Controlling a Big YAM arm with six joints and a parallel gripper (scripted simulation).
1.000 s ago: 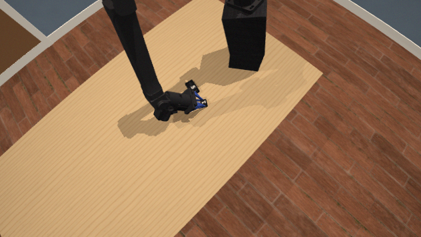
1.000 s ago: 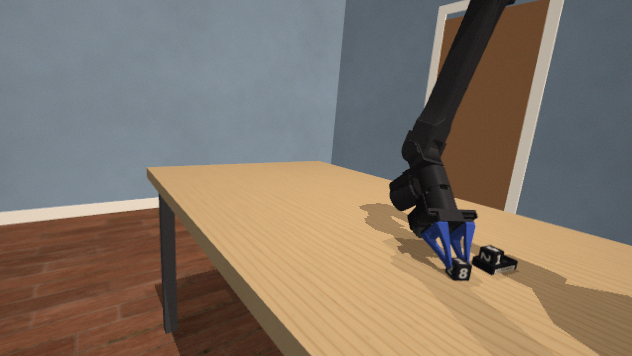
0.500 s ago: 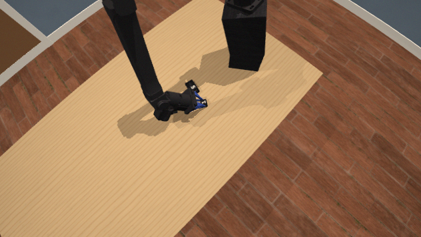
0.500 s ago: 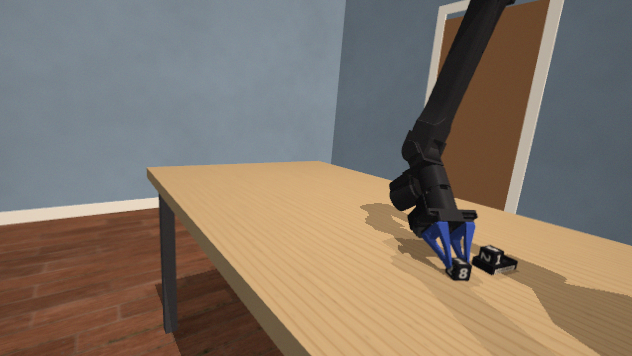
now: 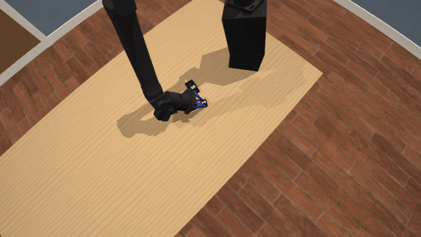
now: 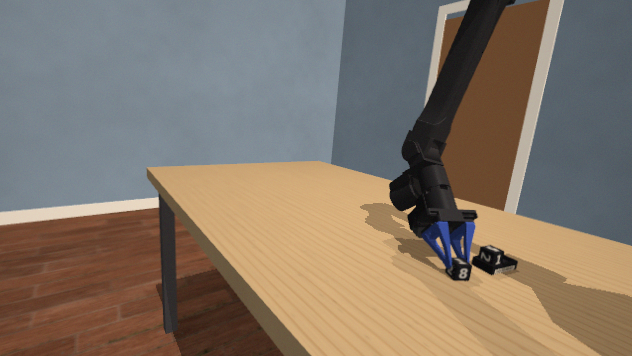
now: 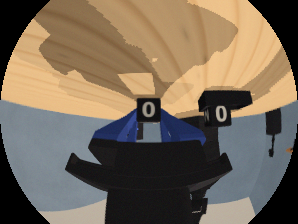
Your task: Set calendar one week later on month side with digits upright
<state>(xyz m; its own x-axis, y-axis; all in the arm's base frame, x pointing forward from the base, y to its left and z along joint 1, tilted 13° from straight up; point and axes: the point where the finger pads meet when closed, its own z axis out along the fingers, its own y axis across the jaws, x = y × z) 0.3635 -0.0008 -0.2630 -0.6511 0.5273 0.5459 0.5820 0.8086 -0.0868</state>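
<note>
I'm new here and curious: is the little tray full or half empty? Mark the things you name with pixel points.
Half empty: the tray [image 6: 484, 265] [image 7: 242, 95] carries one cube [image 6: 491, 255] [image 7: 218, 115], with space beside it.

Plain room, blue walls [image 5: 400, 20] [image 6: 165, 90] [image 7: 55, 155], brown door [image 5: 14, 40] [image 6: 492, 100]

"What's lost from the top?"
"The claw [image 5: 204, 104] [image 6: 458, 265] [image 7: 148, 112] covers part of its cube [image 5: 204, 102] [image 6: 460, 270] [image 7: 149, 110]; that digit is too small to read."
"And outside?"
"The upper arm [image 5: 131, 43] [image 6: 467, 65] runs off the exterior view's top edge."

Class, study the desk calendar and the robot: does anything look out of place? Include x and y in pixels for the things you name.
Yes: one number cube [image 6: 459, 270] [image 7: 148, 110] is outside the tray [image 6: 495, 268] [image 7: 227, 95], between the jaws. The other cube [image 6: 490, 256] [image 7: 218, 116] sits there alone, though both belong side by side. Nothing looks damaged.
</note>
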